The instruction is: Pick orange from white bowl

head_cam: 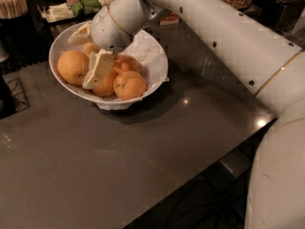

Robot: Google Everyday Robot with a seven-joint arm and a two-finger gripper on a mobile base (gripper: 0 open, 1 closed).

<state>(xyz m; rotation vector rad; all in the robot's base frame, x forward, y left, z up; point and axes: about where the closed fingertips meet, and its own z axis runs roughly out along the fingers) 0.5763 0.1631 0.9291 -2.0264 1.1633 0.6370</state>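
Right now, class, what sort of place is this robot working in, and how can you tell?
Likely a café or office snack counter: dark counter, white bowl of oranges where the gripper sits, snack packets behind.
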